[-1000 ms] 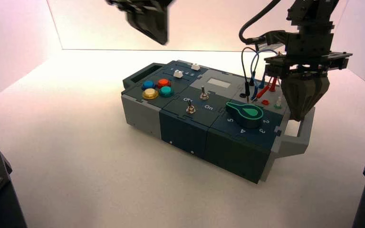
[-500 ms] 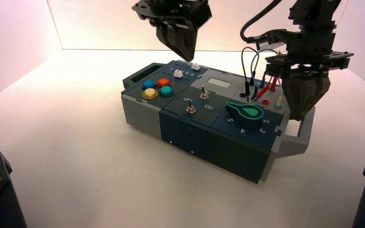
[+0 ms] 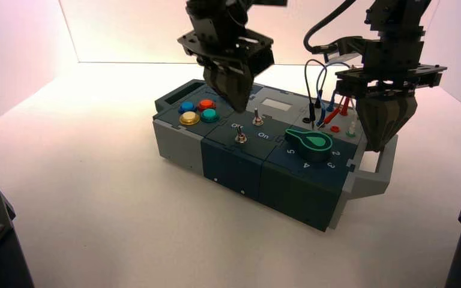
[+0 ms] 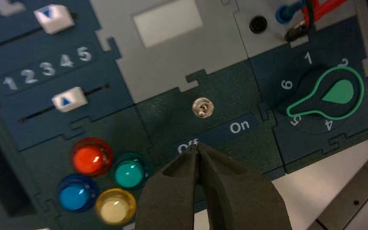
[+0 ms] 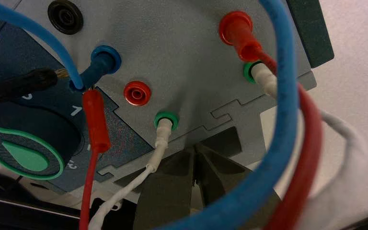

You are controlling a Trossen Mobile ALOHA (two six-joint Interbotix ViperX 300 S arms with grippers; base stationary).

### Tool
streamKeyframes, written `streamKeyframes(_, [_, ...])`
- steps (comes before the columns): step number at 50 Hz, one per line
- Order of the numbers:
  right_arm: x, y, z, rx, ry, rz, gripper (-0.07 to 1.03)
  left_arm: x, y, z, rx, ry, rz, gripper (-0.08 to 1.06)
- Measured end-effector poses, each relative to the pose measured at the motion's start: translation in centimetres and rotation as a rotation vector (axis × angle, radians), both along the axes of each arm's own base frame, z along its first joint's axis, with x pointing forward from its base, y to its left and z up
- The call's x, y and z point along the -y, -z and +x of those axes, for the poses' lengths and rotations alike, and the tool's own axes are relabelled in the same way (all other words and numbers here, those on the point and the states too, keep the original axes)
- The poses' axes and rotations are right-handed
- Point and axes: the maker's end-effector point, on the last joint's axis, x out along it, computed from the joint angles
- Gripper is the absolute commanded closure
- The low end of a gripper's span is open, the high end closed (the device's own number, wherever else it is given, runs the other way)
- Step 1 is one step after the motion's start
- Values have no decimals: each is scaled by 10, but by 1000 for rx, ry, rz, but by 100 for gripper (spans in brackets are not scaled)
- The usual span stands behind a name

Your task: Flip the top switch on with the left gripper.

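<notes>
The top switch (image 3: 256, 116) is a small metal toggle in the middle of the dark box (image 3: 288, 192). In the left wrist view the top switch (image 4: 202, 106) is seen from above, with "Off" and "On" printed beside it. My left gripper (image 3: 239, 109) is shut and empty, its tip hanging just left of the switch and apart from it. In the left wrist view the left gripper's tips (image 4: 197, 146) sit over the "Off" lettering. A second toggle (image 3: 239, 137) stands nearer the box's front. My right gripper (image 3: 382, 141) is shut and empty, parked over the box's right end.
Four coloured buttons (image 3: 197, 112) lie left of the switches, two white sliders (image 4: 69, 99) behind them. A green knob (image 3: 310, 144) sits to the right. Blue, red and white wires (image 5: 287, 120) loop from sockets near the right gripper (image 5: 195, 149).
My left gripper has come down from the top of the view and moved right, to just beside the top switch. The right arm has not moved.
</notes>
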Motion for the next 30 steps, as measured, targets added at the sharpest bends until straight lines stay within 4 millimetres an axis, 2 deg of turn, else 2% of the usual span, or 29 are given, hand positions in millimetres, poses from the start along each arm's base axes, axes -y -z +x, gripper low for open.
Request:
streamKeyframes(10, [0,0,0,-1,0,-1,99,3,9,-2,-13,11,17,101])
streamKeyframes(30, [0,0,0,0,1,1,98,14,1,4,21,43,4,101])
